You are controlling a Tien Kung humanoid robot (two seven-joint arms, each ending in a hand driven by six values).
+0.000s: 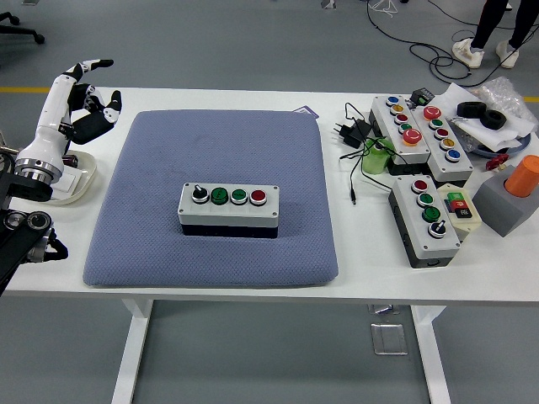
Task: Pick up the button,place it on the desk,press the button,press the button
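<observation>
Button box is sitting pretty much in the middle of the blue-grey mat, long side facing the near table edge, nothing touching it. Its white top carries a row of four controls: a black knob on the left, two green buttons, then a red one on the right. The mat lies flat on the white table and covers most of the left half.

Off to the left, well clear of the mat, the left hand is raised up over the table's left edge, above a small white dish. Its white fingers are loosely spread, pointing up and slightly right, and they're holding nothing.

On the right side of the table there's a bunch of other stuff: a grey box with colored buttons near the front, with a grey block that has an orange cap just beside it to the right. Further back are two more button boxes side by side, a green cup, a black plug with its cable, and a roll of black tape on some paper.

At the far top right, a person's legs and white shoes are standing on the floor.
</observation>
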